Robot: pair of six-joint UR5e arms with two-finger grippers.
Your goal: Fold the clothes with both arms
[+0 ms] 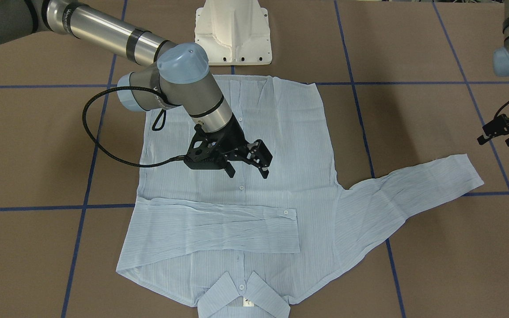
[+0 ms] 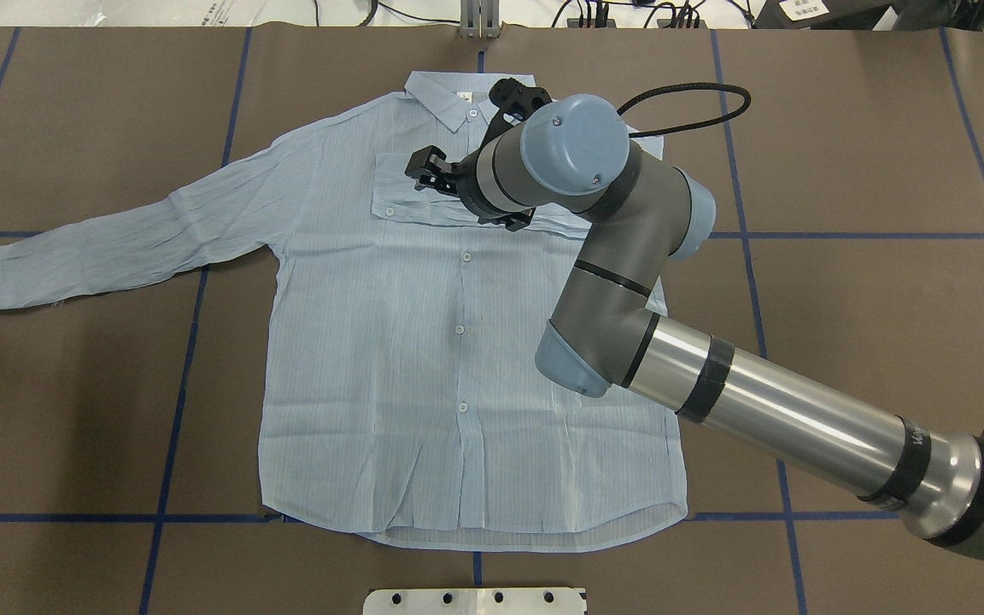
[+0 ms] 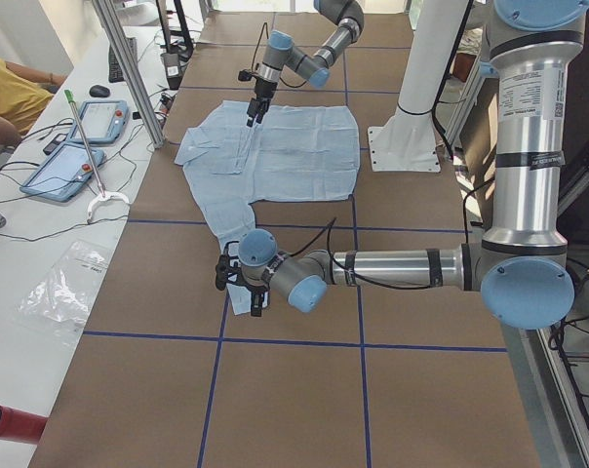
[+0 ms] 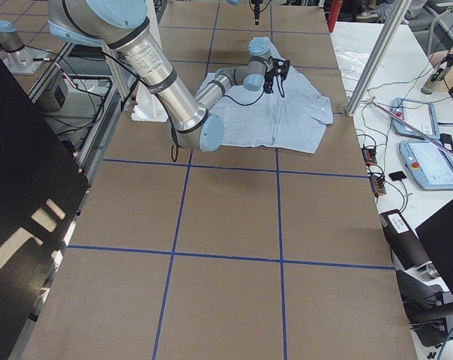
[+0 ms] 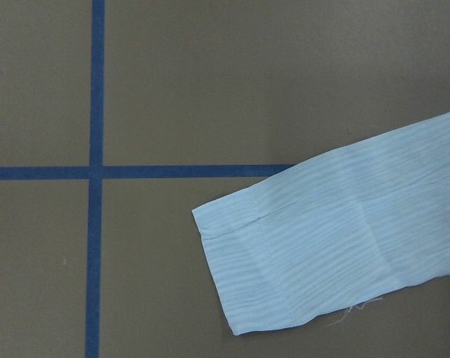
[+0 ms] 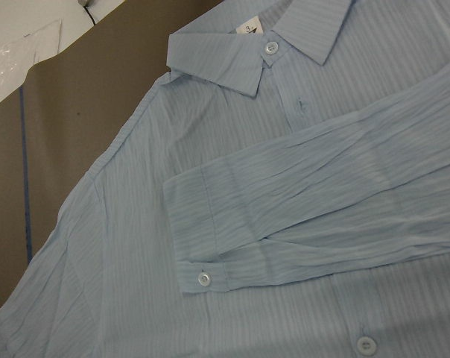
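Nearest the robot, hem first: thin light-blue striped button-up shirt [image 2: 424, 359] lies flat, front up, on brown paper-covered table [image 2: 842, 154]. Farther: folded sleeve [image 1: 219, 229] crosses the chest; black right gripper [image 1: 248, 173] hovers near it, jaws spread, empty. Left gripper [image 1: 495, 141], jaws apart, empty, hangs by the outstretched sleeve [image 1: 404, 194], at its cuff [image 5: 270, 276].

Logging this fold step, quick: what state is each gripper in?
Left gripper: open, holding nothing.
Right gripper: open, empty, above the shirt.
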